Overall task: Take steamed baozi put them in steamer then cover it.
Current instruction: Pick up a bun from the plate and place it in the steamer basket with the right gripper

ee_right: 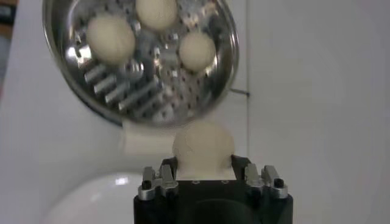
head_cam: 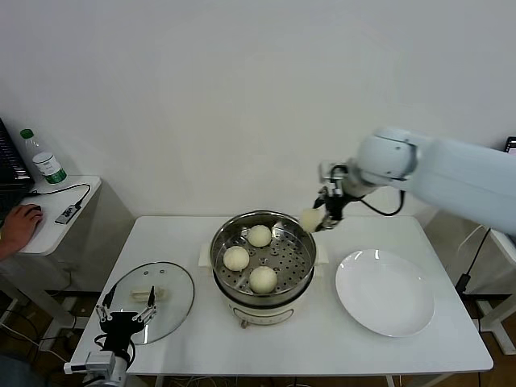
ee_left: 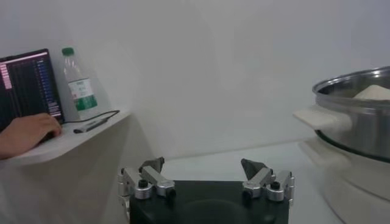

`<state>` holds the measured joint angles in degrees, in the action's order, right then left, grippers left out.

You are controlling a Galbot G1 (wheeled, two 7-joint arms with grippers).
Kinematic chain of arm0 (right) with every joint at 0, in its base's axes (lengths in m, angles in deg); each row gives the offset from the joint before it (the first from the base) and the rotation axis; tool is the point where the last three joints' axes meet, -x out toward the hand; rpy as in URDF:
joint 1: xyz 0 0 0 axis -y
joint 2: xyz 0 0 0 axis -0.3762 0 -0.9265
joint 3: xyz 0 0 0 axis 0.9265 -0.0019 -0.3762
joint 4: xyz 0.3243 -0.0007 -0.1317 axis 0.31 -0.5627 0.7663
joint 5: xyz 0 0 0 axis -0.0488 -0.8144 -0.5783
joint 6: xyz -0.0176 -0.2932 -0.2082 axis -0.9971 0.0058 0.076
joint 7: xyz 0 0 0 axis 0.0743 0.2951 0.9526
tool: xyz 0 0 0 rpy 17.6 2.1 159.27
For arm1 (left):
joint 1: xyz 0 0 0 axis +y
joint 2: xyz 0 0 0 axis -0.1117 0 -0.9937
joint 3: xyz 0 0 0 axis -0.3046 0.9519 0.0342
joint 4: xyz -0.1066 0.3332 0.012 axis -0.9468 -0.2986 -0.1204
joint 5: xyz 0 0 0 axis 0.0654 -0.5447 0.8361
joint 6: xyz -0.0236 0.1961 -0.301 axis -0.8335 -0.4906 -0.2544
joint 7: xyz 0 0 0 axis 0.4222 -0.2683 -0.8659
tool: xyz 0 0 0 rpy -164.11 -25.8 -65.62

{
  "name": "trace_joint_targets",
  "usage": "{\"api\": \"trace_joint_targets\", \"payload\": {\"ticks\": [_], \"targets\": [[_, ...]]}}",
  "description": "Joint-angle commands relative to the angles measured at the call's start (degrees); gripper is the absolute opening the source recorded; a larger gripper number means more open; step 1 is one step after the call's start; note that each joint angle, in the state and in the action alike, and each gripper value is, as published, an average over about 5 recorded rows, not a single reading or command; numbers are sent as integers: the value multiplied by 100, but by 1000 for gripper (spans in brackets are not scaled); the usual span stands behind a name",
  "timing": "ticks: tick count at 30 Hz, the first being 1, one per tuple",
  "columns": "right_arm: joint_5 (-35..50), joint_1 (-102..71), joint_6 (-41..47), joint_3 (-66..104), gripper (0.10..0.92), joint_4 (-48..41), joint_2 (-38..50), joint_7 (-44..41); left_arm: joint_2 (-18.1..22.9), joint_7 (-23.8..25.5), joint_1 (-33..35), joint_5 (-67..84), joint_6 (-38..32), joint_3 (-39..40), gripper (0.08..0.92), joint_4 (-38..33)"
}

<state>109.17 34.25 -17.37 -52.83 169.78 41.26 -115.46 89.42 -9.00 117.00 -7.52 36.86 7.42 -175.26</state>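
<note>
cover (head_cam: 153, 300): flat on the desk (head_cam: 322, 355), near left, not yet used
left tool (head_cam: 126, 313): released, fingers spread, idle above the cover's near edge
steamer (head_cam: 263, 262): desk centre, three baozi (head_cam: 260, 235) on the tray, right part of the tray free
right tool (head_cam: 322, 216): clenched on the fourth baozi (ee_right: 203, 146), just beyond the steamer's far-right rim
plate (head_cam: 385, 292): right of the steamer
risk: release too soon, bun hits the rim and rolls onto the desk; soft dough may also stick to the fingers

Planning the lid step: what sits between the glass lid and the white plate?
The steamer, holding three buns, stands between lid and plate, per head view.
</note>
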Motion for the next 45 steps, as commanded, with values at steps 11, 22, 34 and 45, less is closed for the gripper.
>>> {"api": "trace_joint_targets", "payload": {"ticks": [11, 22, 34, 45], "targets": [[279, -988, 652, -243, 569, -481, -1122, 782, 73, -33, 103, -65, -87, -126, 823, -66], [75, -1182, 645, -182, 577, -540, -1103, 761, 113, -57, 101, -102, -132, -126, 823, -41], [120, -1046, 642, 276, 701, -95, -570, 849, 131, -58, 68, -94, -134, -126, 823, 10], [272, -1926, -29, 1558, 823, 1477, 1651, 2443, 148, -30, 61, -84, -202, -147, 823, 57]]}}
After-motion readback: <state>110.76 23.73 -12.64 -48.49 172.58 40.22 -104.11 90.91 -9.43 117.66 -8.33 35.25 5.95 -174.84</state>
